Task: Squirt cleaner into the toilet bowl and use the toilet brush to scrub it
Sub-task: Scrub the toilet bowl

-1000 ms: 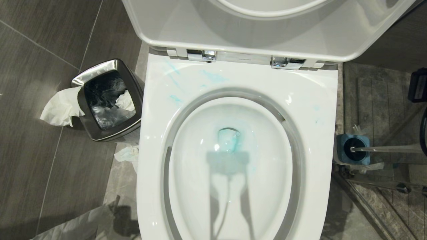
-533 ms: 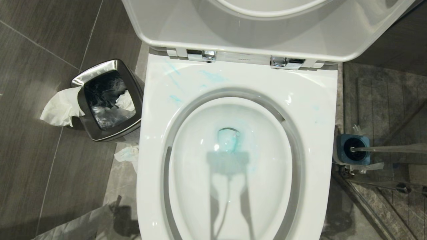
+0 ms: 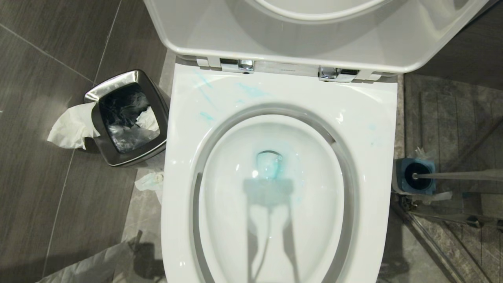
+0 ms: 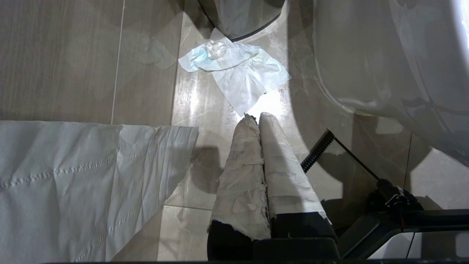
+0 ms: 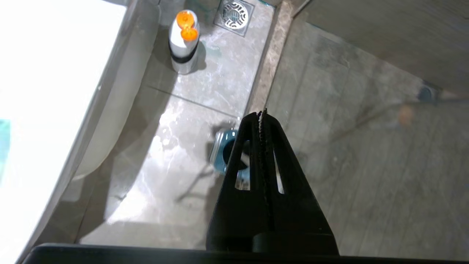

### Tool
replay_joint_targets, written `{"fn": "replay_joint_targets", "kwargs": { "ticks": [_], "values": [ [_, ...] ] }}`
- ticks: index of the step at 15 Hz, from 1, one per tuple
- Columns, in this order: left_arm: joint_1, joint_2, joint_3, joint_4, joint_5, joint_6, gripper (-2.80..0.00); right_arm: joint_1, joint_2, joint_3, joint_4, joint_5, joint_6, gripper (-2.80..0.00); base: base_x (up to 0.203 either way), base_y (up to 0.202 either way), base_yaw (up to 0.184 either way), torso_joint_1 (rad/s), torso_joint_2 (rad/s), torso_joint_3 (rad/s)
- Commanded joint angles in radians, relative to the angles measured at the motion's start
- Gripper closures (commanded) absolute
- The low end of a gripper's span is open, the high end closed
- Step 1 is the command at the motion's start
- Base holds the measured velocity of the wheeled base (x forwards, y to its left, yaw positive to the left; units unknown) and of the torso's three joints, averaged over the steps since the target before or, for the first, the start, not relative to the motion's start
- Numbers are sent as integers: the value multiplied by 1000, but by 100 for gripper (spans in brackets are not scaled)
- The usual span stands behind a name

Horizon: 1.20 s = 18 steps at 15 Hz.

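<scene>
I judge the squirting done: cleaner [image 3: 271, 167] tints the water in the middle of the bowl [image 3: 365, 129] and smears its rim at upper left, while the brush [image 3: 456, 175] sits in its holder [image 3: 414, 177] at the right edge, so scrubbing may remain. I count one bowl, one brush, one holder, one bin [image 3: 127, 116], one orange-capped bottle [image 5: 184, 42]. My left claw [image 4: 258, 119] and right claw [image 5: 262, 114] are both pressed together, empty.

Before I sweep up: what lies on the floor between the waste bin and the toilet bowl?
A crumpled tissue lies on the tile there, just below the waste bin and against the toilet bowl, as the head view shows.
</scene>
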Motion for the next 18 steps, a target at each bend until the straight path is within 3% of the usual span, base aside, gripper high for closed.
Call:
{"fn": "replay_joint_targets", "kwargs": {
  "ticks": [1,3,6,9,11,15,18],
  "values": [
    [0,2,2,0,0,1,0,-18,-139,5,96,7,2,0,0,0,0,0,0,0],
    [0,2,2,0,0,1,0,-40,-204,35,192,8,6,0,0,0,0,0,0,0],
    [0,2,2,0,0,-1,0,-61,-291,160,232,7,26,0,0,0,0,0,0,0],
    [0,2,2,0,0,0,0,-62,-356,171,444,8,32,0,0,0,0,0,0,0],
    [0,2,2,0,0,-1,0,-65,-395,220,514,2,39,0,0,0,0,0,0,0],
    [0,2,2,0,0,-1,0,-88,-366,324,486,-45,84,0,0,0,0,0,0,0],
    [0,2,2,0,0,-1,0,-87,-347,476,272,-70,93,0,0,0,0,0,0,0]
  ]
}}
